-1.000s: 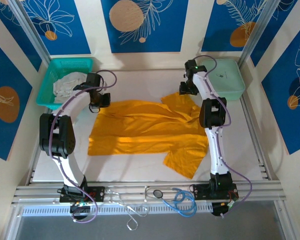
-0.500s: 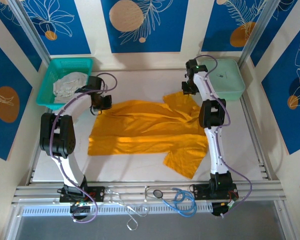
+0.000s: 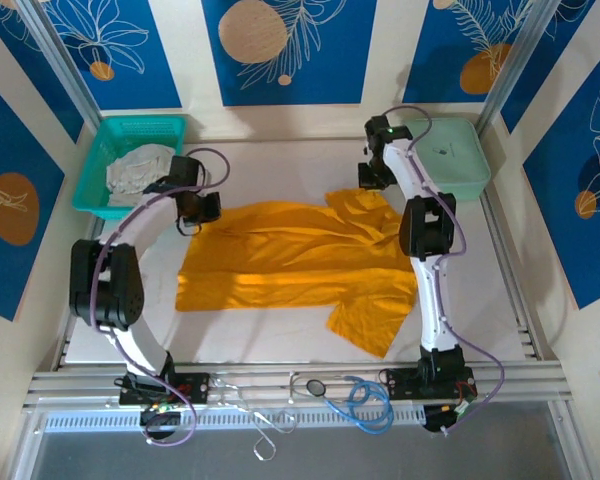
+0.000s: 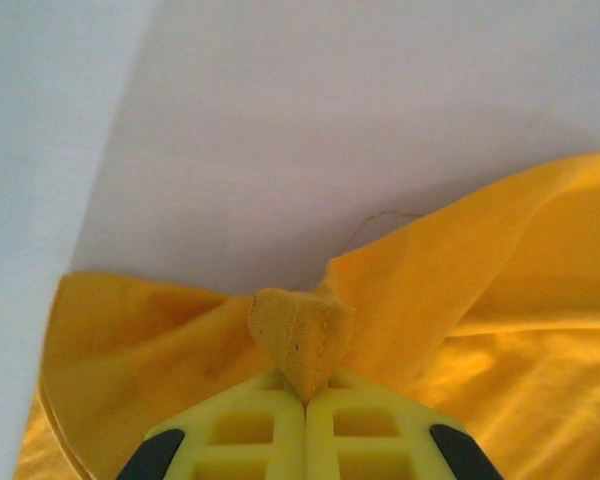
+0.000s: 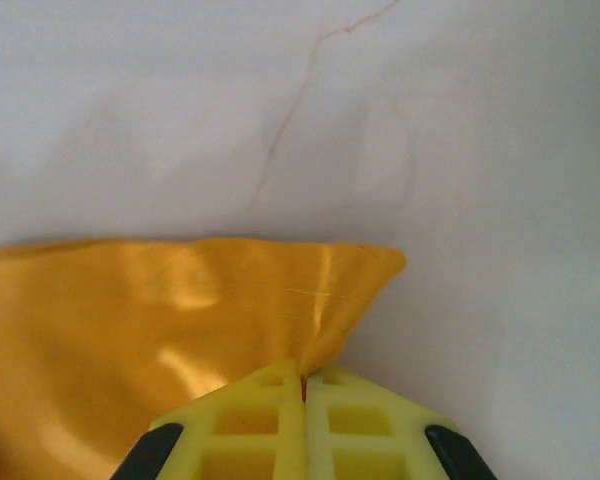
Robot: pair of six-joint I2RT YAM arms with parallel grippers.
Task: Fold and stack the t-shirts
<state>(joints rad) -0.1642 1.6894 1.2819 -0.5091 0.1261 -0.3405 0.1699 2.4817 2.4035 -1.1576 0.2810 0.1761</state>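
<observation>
A white worktop [image 3: 280, 165] is enclosed by leaf-printed blue panels [image 3: 330, 70]. The mustard-orange t-shirt [image 3: 280, 265] is spread flat at its middle, long axis running left to right, hem to the left and sleeves to the right. Its far-left hem corner is pinched by the left end effector [image 4: 304, 400], jaws pressed together. The far sleeve's edge is pinched likewise by the right end effector [image 5: 304, 378]. The pale garment [image 3: 135, 170] is bundled in the teal basket [image 3: 140, 122] at far left.

Teal basket [image 3: 130, 128], mint-green case [image 3: 458, 160]
</observation>
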